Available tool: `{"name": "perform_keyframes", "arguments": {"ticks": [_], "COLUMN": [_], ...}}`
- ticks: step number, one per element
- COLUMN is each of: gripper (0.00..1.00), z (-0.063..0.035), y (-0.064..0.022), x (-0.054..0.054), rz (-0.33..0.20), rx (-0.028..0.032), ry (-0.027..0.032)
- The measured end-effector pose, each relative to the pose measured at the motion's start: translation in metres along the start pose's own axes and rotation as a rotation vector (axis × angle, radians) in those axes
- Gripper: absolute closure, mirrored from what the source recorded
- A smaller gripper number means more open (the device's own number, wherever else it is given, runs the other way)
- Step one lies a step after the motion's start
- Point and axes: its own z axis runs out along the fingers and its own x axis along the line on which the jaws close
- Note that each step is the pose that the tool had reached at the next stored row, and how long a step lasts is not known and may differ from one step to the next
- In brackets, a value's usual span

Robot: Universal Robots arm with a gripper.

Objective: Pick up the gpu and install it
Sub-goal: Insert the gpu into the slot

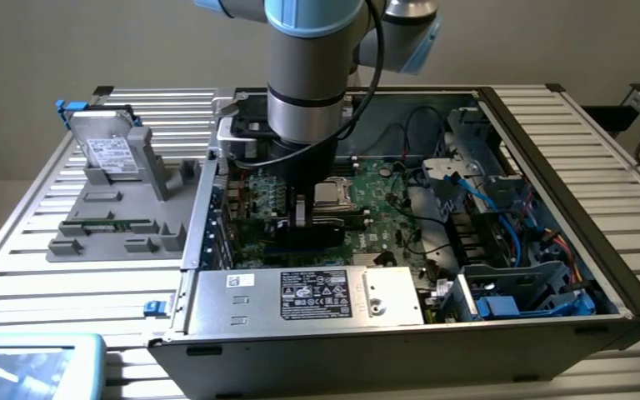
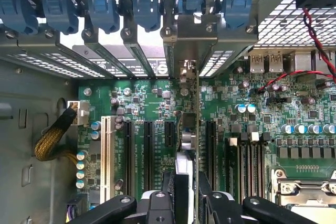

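Arm comes down from 12 o'clock in the exterior view into the open PC case (image 1: 542, 167), which lies on the slatted metal surface (image 1: 31, 275). Tool (image 1: 297, 212) sits low over the motherboard (image 1: 382, 212), just at 9 o'clock of the CPU socket (image 1: 332, 196). In the wrist view the tool (image 2: 191, 190) has its two black fingers (image 2: 173, 192) closed narrow, one on each side of the gpu (image 2: 196, 145), which is held edge-on and upright. The card runs from the fingers toward the rear slot openings, its silver bracket (image 2: 193, 35) up against the row of blue retention clips (image 2: 105, 3). It stands over the slot area, between the black PCIe slots (image 2: 128, 150) and the memory slots (image 2: 252, 161); cannot tell if it is fully seated. White PCI slot (image 2: 106, 150) and yellow-sleeved cable (image 2: 50, 140) lie beyond the black slots. Red and black wires (image 2: 310, 40) cross near the rear I/O. In the exterior view, a grey fixture (image 1: 120, 217) is at 9 o'clock of the case, with a hard drive (image 1: 109, 154) propped in it and memory sticks (image 1: 109, 223) lying flat. Power supply (image 1: 314, 296) is at 6 o'clock inside the case, blue drive cage (image 1: 515, 296) at 4 o'clock. Teal-framed screen (image 1: 26, 367) at 7 o'clock, at the frame corner.
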Motion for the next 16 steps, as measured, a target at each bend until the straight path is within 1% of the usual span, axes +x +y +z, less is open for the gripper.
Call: {"name": "perform_keyframes", "arguments": {"ticks": [16], "gripper": [0.72], "z": [0.0004], "y": [0.0001], "x": [0.0006], "rz": [-0.001], "rx": [0.0], "ry": [-0.0002]}}
